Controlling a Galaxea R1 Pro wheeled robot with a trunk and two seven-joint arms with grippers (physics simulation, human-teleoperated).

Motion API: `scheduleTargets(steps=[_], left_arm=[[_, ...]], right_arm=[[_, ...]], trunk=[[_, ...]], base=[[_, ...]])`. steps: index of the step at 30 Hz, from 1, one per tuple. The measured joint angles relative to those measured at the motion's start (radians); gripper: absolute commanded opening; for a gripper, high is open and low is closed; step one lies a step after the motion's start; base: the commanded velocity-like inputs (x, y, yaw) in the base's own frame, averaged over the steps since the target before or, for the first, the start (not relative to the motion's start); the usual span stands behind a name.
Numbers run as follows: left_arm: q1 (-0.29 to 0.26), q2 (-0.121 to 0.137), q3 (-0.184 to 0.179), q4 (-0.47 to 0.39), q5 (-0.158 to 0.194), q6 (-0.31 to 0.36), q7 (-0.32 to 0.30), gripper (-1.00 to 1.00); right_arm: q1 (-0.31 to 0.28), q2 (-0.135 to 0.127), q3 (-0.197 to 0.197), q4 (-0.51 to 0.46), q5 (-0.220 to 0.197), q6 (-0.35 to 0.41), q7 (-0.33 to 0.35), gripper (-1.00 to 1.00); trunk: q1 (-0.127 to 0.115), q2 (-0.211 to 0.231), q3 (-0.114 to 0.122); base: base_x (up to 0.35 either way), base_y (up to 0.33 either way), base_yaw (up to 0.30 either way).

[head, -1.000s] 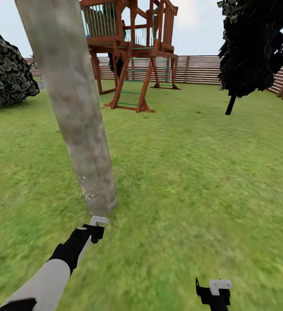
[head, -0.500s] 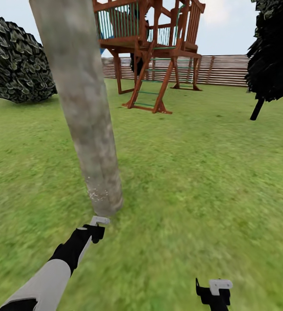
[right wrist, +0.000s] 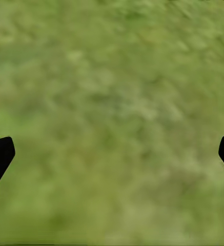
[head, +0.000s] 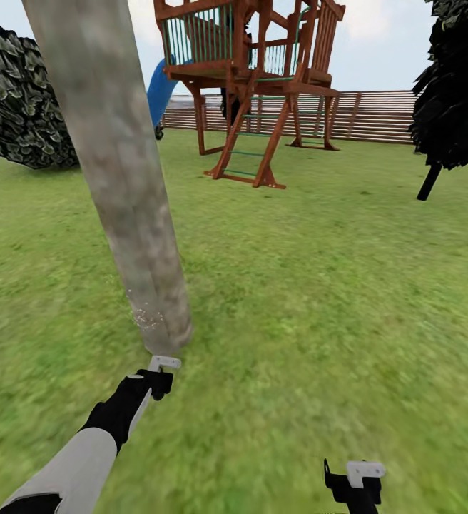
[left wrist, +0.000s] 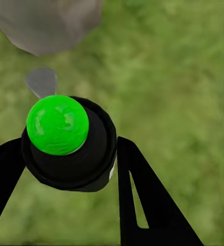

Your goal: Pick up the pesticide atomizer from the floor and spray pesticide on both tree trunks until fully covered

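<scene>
Compared with a moment ago, the whole head view is sliding sideways: the playhouse (head: 252,86) now shows a blue slide (head: 160,89) beside it, so the camera is turning, not the garden. The tree trunk (head: 123,185) is leaning across the left of the view, and the whitish specks of pesticide (head: 145,315) are sitting near its base, about as high on the bark as before. Judging from that small patch, most of the trunk is waiting to be covered, and the 2nd tree is not being treated yet.

The left gripper (left wrist: 65,154) is clamping the atomizer (left wrist: 65,141), its 2 black fingers (left wrist: 142,200) pressing the dark body under the green cap, nozzle pointing at the trunk base just beside it. The right gripper (right wrist: 112,154) is hanging spread wide over the grass (head: 334,300), holding nothing.
</scene>
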Motion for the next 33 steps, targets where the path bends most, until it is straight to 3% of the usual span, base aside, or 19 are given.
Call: scheduleTargets(steps=[5,8,12,14,16,18,20,23,25,26,27,28,30,33], left_arm=[[-0.013,-0.001,-0.005,-0.053,0.004,0.012,-0.004,-1.0],[-0.021,-0.01,-0.012,-0.106,0.004,0.058,-0.008,-1.0],[-0.096,-0.017,-0.014,-0.138,0.004,0.156,-0.031,-1.0],[-0.119,-0.009,-0.017,-0.14,0.001,0.17,-0.085,-1.0],[-0.146,0.008,-0.019,-0.14,-0.007,0.173,-0.163,-1.0],[-0.158,0.037,-0.015,-0.14,-0.019,0.176,-0.195,-1.0],[-0.176,0.047,-0.023,-0.14,-0.013,0.22,-0.235,-1.0],[-0.236,0.049,-0.1,-0.134,-0.014,0.259,-0.283,-1.0],[-0.245,0.058,-0.106,-0.132,-0.021,0.272,-0.286,-1.0],[-0.25,0.082,-0.108,-0.132,-0.029,0.29,-0.289,-1.0],[-0.253,0.121,-0.109,-0.132,-0.028,0.3,-0.305,-1.0],[-0.263,0.167,-0.11,-0.133,-0.032,0.304,-0.363,-1.0],[-0.266,0.173,-0.111,-0.136,-0.021,0.308,-0.388,-1.0],[-0.27,0.143,-0.113,-0.14,-0.01,0.312,-0.397,-1.0]], right_arm=[[0.0,0.0,0.0,0.0,0.0,0.0,0.0,1.0],[0.0,0.0,0.0,0.0,0.0,0.0,-0.001,1.0],[0.0,0.0,0.0,0.0,0.0,0.0,0.0,1.0],[0.0,0.0,0.0,0.0,0.0,0.0,0.0,1.0],[0.0,0.0,0.0,0.0,0.0,0.001,0.0,1.0],[0.0,-0.001,0.0,0.0,0.0,0.001,0.0,1.0],[0.0,-0.002,0.0,0.0,0.0,0.001,0.0,1.0],[0.0,-0.002,0.0,0.001,0.001,0.001,0.001,1.0],[0.0,-0.002,0.0,0.001,0.001,0.001,0.001,1.0],[0.0,-0.002,0.0,0.001,0.001,0.001,0.001,1.0],[0.0,-0.002,0.0,0.001,0.001,0.001,0.001,1.0],[0.0,-0.002,0.0,0.001,0.001,0.001,0.001,1.0],[0.0,-0.002,0.0,0.001,0.001,0.001,0.001,1.0],[0.0,-0.002,0.0,0.001,0.001,0.001,0.001,1.0]], trunk=[[0.0,0.0,0.0],[0.0,0.0,0.0],[0.0,0.0,0.0],[0.0,0.0,0.0],[0.0,0.0,0.0],[0.0,0.0,0.0],[0.0,0.0,0.0],[0.0,0.0,0.0],[0.0,0.0,0.0],[0.0,0.0,0.0],[0.0,0.0,0.0],[0.0,0.0,0.0],[0.0,0.0,0.0],[0.0,0.0,0.0]], base=[[-0.049,-0.192,0.274],[-0.002,-0.018,0.276],[0.0,-0.002,0.275],[0.0,0.0,0.197],[0.0,0.0,0.036],[0.0,0.0,0.009],[0.0,0.0,0.002],[0.0,0.0,0.0],[0.0,0.0,0.0],[0.0,0.0,0.0],[0.0,0.0,0.0],[0.0,0.0,0.0],[0.0,0.0,0.0],[0.0,0.0,0.0]])
